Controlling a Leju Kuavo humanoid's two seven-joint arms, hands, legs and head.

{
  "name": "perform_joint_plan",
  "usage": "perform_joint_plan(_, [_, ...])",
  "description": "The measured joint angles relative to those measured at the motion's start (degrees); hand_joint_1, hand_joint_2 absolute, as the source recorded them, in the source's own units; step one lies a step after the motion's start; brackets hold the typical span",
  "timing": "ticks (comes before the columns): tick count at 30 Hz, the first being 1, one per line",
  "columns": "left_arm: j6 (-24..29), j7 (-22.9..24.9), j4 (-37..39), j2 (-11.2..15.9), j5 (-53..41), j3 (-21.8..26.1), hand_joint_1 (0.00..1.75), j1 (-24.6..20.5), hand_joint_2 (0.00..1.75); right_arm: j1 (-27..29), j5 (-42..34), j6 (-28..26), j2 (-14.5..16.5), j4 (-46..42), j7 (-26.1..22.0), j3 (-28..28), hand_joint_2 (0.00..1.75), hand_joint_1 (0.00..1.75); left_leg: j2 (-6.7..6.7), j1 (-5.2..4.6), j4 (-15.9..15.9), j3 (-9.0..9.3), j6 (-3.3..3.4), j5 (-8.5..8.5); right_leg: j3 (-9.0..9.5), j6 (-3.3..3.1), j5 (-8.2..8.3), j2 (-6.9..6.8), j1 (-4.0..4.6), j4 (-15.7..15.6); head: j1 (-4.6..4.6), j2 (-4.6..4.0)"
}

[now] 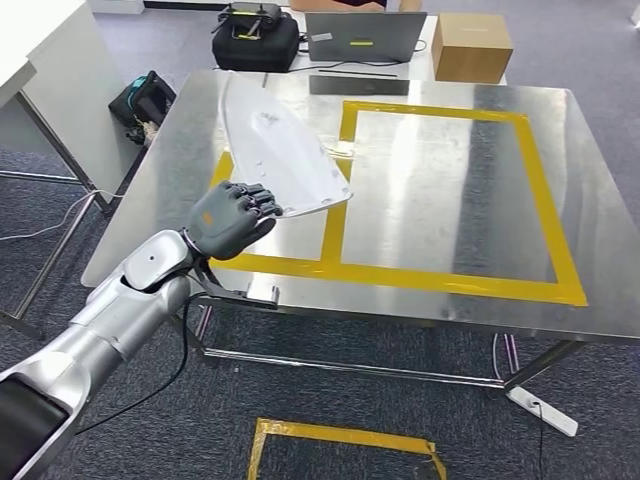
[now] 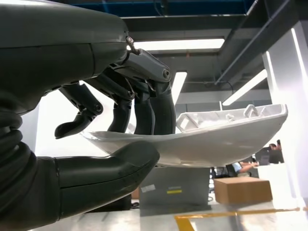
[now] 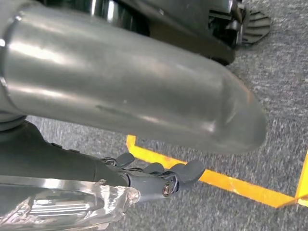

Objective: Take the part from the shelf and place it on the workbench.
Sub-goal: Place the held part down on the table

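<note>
The part point(image 1: 279, 150) is a flat white moulded panel, tilted above the left side of the steel workbench point(image 1: 453, 200). My left hand point(image 1: 226, 215) grips its near edge, over the table's front left area. In the left wrist view the thumb lies under the part point(image 2: 218, 139) and the fingers point(image 2: 145, 106) press on top. The part's far end points toward the back of the table. My right hand point(image 3: 160, 175) hangs by my side above the carpet, its fingers loosely extended and holding nothing.
Yellow tape point(image 1: 445, 280) marks a rectangle on the workbench. Behind it stand a laptop point(image 1: 362, 35), a cardboard box point(image 1: 472, 45) and a black bag point(image 1: 253, 40). A white table point(image 1: 38, 60) is at the left. A power strip point(image 1: 543, 410) and taped floor marking point(image 1: 340, 440) lie below.
</note>
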Motion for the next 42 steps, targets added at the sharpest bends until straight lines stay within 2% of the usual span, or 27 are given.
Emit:
perform_joint_plan(4, [-1.7,0.7,0.4,-0.7,-0.3,-0.2,1.75,-0.5,1.75,0.0,0.4,0.1,0.1,0.0,0.1,0.0,0.0,0.0,0.02,-0.14,-0.6,0.16,1.17,0.1,0.18,0.32,1.02,0.08,-0.12,0.0,-0.03,0.0])
perform_joint_plan(7, [-2.4,1.2,0.8,-1.8,-0.6,-0.4,1.75,-1.3,1.75,0.0,0.6,0.2,0.4,-0.1,0.2,0.0,0.0,0.0,0.06,-0.06,-4.6,3.05,1.93,0.24,-0.03,1.25,2.21,-0.11,-0.2,1.4,-0.29,-0.02])
perform_joint_plan(8, [-2.6,1.3,1.0,-2.0,-0.6,-0.5,1.75,-1.8,1.75,-0.1,0.6,0.2,0.4,-0.1,0.2,0.0,0.0,0.0,0.1,0.19,-5.5,3.96,2.0,0.45,-0.68,1.4,1.23,-0.05,-0.2,2.7,-0.29,-0.03])
perform_joint_plan(10, [-2.9,1.5,1.2,-2.6,-0.5,-0.6,1.75,-2.4,1.75,-0.2,0.5,0.2,0.4,-0.1,0.2,0.0,0.0,0.0,0.2,0.85,-6.0,4.66,1.7,0.68,-3.8,1.71,-2.24,0.06,-0.46,8.3,0.09,-0.05])
perform_joint_plan(12, [-3.0,1.6,1.6,-2.9,-0.4,-0.7,1.75,-2.3,1.75,-0.1,0.5,0.2,0.4,-0.1,0.2,0.0,0.0,0.0,0.16,1.69,-5.9,4.65,0.72,0.44,-6.93,2.48,-4.36,0.01,-1.21,13.5,0.27,-0.04])
perform_joint_plan(13, [-3.0,1.6,1.8,-3.0,-0.4,-0.8,1.75,-2.1,1.75,0.0,0.5,0.2,0.4,-0.1,0.2,0.0,0.0,0.0,0.11,2.29,-5.7,4.62,0.02,0.2,-7.35,3.07,-4.01,-0.03,-1.71,13.8,0.27,-0.04])
perform_joint_plan(15, [-2.9,1.6,2.2,-3.1,-0.4,-0.9,1.75,-1.9,1.75,0.1,0.4,0.2,0.4,-0.1,0.3,0.0,0.0,0.0,0.03,3.78,-4.2,4.43,-1.94,-0.78,-5.1,4.85,-0.6,-0.05,-3.23,8.4,0.3,-0.04])
perform_joint_plan(16, [-2.9,1.6,2.4,-3.1,-0.3,-0.9,1.75,-1.9,1.75,0.1,0.4,0.2,0.5,-0.2,0.2,0.0,0.0,0.0,0.02,4.3,-2.9,4.03,-3.1,-1.56,-3.8,5.94,0.15,0.36,-3.8,5.5,0.53,-0.04])
perform_joint_plan(17, [-2.9,1.7,2.5,-3.2,-0.3,-0.9,1.75,-1.9,1.75,0.1,0.4,0.2,0.5,-0.2,0.2,0.0,0.0,0.0,0.02,4.7,-1.3,3.46,-4.14,-2.47,-2.88,5.98,-0.29,0.67,-4.22,3.7,0.86,-0.04])
perform_joint_plan(18, [-3.0,1.7,2.6,-3.2,-0.2,-0.9,1.75,-1.9,1.75,0.2,0.4,0.2,0.6,-0.3,0.2,0.0,0.0,0.0,0.01,4.88,0.0,2.9,-5.04,-3.41,-2.61,5.58,-0.94,0.96,-4.46,3.3,0.95,-0.04])
perform_joint_plan(19, [-3.1,1.7,2.7,-3.3,-0.2,-0.9,1.75,-1.8,1.75,0.3,0.4,0.2,0.7,-0.3,0.2,0.0,0.0,0.0,0.02,4.92,0.9,2.58,-5.69,-4.16,-2.87,4.65,-2.05,1.09,-4.39,4.3,0.93,-0.04])
perform_joint_plan(20, [-3.2,1.7,2.8,-3.3,-0.1,-0.9,1.75,-1.8,1.75,0.4,0.4,0.2,0.6,-0.3,0.2,0.0,0.0,0.0,0.05,4.98,1.2,2.7,-6.06,-4.69,-2.93,3.41,-2.26,0.88,-4.38,5.2,0.62,-0.04])
perform_joint_plan(22, [-3.2,1.8,2.9,-3.6,-0.1,-0.9,1.75,-1.9,1.75,0.4,0.4,0.2,0.6,-0.3,0.2,0.0,0.0,0.0,0.33,4.88,2.6,2.92,-6.3,-4.58,-2.66,2.54,-1.97,0.88,-4.14,5.8,-0.37,-0.04])
perform_joint_plan(24, [-3.0,1.8,3.0,-3.7,-0.3,-1.0,1.75,-2.0,1.75,0.4,0.4,0.2,0.7,-0.3,0.1,0.0,0.0,0.0,0.74,4.28,8.5,0.14,-5.67,-5.22,-1.73,2.25,-2.12,1.04,-3.72,5.0,-0.96,-0.04])
perform_joint_plan(26, [-2.8,1.8,3.1,-3.8,-0.4,-1.0,1.75,-2.0,1.75,0.4,0.4,0.2,0.7,-0.3,0.1,0.0,0.0,0.0,0.92,3.26,15.8,-4.88,-4.62,-8.41,-0.36,2.05,-2.26,1.04,-3.24,3.7,-1.07,-0.04])
perform_joint_plan(27, [-2.8,1.8,3.2,-3.8,-0.4,-1.0,1.75,-1.9,1.75,0.4,0.4,0.2,0.7,-0.3,0.1,0.0,0.0,0.0,0.93,2.72,17.9,-6.88,-4.05,-9.93,0.4,1.87,-2.38,1.11,-2.99,3.0,-1.1,-0.04])
perform_joint_plan(28, [-2.8,1.8,3.2,-3.7,-0.4,-1.0,1.75,-1.8,1.75,0.5,0.4,0.2,0.7,-0.3,0.1,0.0,0.0,0.0,0.93,2.12,18.1,-8.09,-3.33,-10.44,1.23,1.6,-2.57,1.23,-2.74,2.3,-1.09,-0.04])
perform_joint_plan(29, [-2.8,1.8,3.3,-3.7,-0.4,-1.0,1.75,-1.7,1.75,0.6,0.4,0.2,0.7,-0.3,0.1,0.0,0.0,0.0,0.92,1.44,16.4,-8.46,-2.45,-9.6,2.08,1.34,-2.8,1.4,-2.51,1.7,-1.1,-0.04])
perform_joint_plan(30, [-2.8,1.8,3.4,-3.7,-0.4,-1.0,1.75,-1.6,1.75,0.6,0.4,0.2,0.7,-0.3,0.1,0.0,0.0,0.0,0.9,0.67,13.2,-8.11,-1.42,-7.33,2.91,1.12,-3.05,1.56,-2.31,1.1,-1.11,-0.04])
perform_joint_plan(32, [-2.8,1.8,3.7,-3.5,-0.4,-1.0,1.75,-1.6,1.75,0.9,0.4,0.2,0.8,-0.3,0.1,0.0,0.0,0.0,0.73,-1.01,4.4,-6.47,0.79,-0.06,4.33,0.94,-3.64,1.85,-1.97,0.0,-1.1,-0.04])
perform_joint_plan(33, [-2.8,1.8,3.7,-3.5,-0.4,-1.1,1.75,-1.6,1.75,0.9,0.4,0.2,0.9,-0.3,0.1,0.0,0.0,0.0,0.49,-1.58,1.2,-5.7,1.44,2.89,4.83,1.0,-4.06,1.98,-1.7,-0.2,-1.15,-0.04])
perform_joint_plan(34, [-2.7,1.8,3.8,-3.4,-0.4,-1.1,1.75,-1.5,1.75,1.0,0.4,0.3,0.9,-0.3,0.1,0.0,0.0,0.0,0.28,-1.89,-0.7,-5.17,1.61,4.65,5.12,1.04,-4.63,2.14,-1.41,-0.5,-1.19,-0.04])
perform_joint_plan(37, [-2.8,1.8,4.0,-3.6,0.5,-1.1,1.75,-1.5,1.75,0.7,0.3,0.3,0.9,-0.3,0.1,0.0,0.0,0.0,0.05,-1.5,-0.9,-4.4,0.94,4.16,5.91,1.09,-6.66,2.09,-0.85,-0.7,-1.34,-0.04])
perform_joint_plan(38, [-2.9,1.9,4.1,-3.7,0.9,-1.0,1.75,-1.5,1.75,0.5,0.2,0.3,0.9,-0.3,0.1,0.0,0.0,0.0,0.05,-1.36,-0.8,-4.16,1.06,3.74,5.61,1.04,-7.72,1.63,-0.69,0.5,-1.26,-0.04])
perform_joint_plan(39, [-3.1,2.1,4.3,-3.8,1.4,-0.9,1.75,-1.5,1.75,0.3,0.1,0.2,0.8,-0.3,0.1,0.0,0.0,0.0,0.04,-1.28,-0.9,-3.89,1.32,3.4,4.43,0.89,-9.26,1.11,-0.46,3.1,-1.18,-0.04])
perform_joint_plan(41, [-3.4,2.3,4.9,-3.8,2.3,-0.8,1.75,-1.0,1.75,0.1,-0.1,0.2,0.8,-0.3,0.1,0.0,0.0,0.0,0.03,-1.4,-0.9,-3.33,1.83,2.71,-0.1,0.26,-12.73,0.43,0.26,11.2,-1.02,-0.04])
perform_joint_plan(42, [-3.5,2.3,5.3,-3.8,2.8,-0.8,1.75,-0.5,1.75,0.2,-0.2,0.2,0.8,-0.3,0.1,0.0,0.0,0.0,0.03,-1.49,-0.8,-3.01,1.98,2.38,-2.42,-0.02,-13.54,0.4,0.62,14.6,-1.03,-0.04])
